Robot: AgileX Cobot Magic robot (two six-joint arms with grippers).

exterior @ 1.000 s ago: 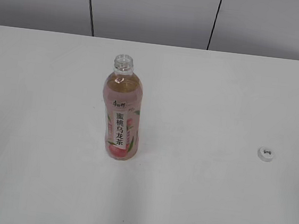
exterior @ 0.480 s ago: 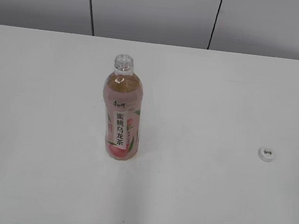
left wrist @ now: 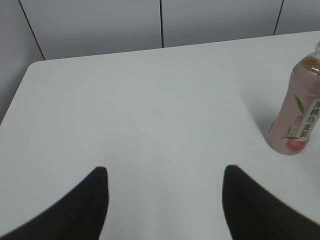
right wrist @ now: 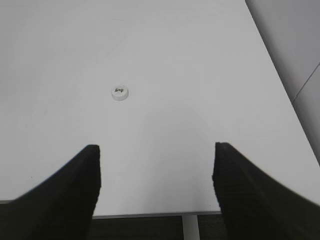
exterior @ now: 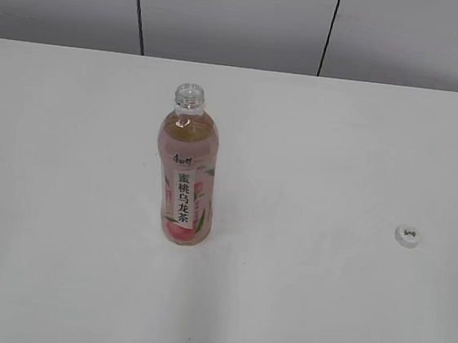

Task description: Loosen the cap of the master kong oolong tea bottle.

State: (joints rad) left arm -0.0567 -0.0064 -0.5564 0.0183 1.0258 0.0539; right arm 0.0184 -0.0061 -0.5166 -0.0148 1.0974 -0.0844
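The master kong oolong tea bottle [exterior: 185, 177] stands upright mid-table with its threaded neck bare; it also shows at the right edge of the left wrist view as the bottle [left wrist: 299, 115]. The small white cap [exterior: 407, 235] lies flat on the table far to the bottle's right, logo up, and the same cap [right wrist: 119, 92] shows in the right wrist view. My left gripper [left wrist: 164, 172] is open over bare table, well left of the bottle. Over the table's near edge my right gripper [right wrist: 156, 150] stands open, the cap ahead of it and slightly left. Neither holds anything. Neither arm appears in the exterior view.
The white table [exterior: 321, 148] runs back to a grey panelled wall [exterior: 237, 17]. Its near edge [right wrist: 150, 215] and a white leg show below the right gripper. The table's rounded far left corner [left wrist: 35, 65] shows in the left wrist view.
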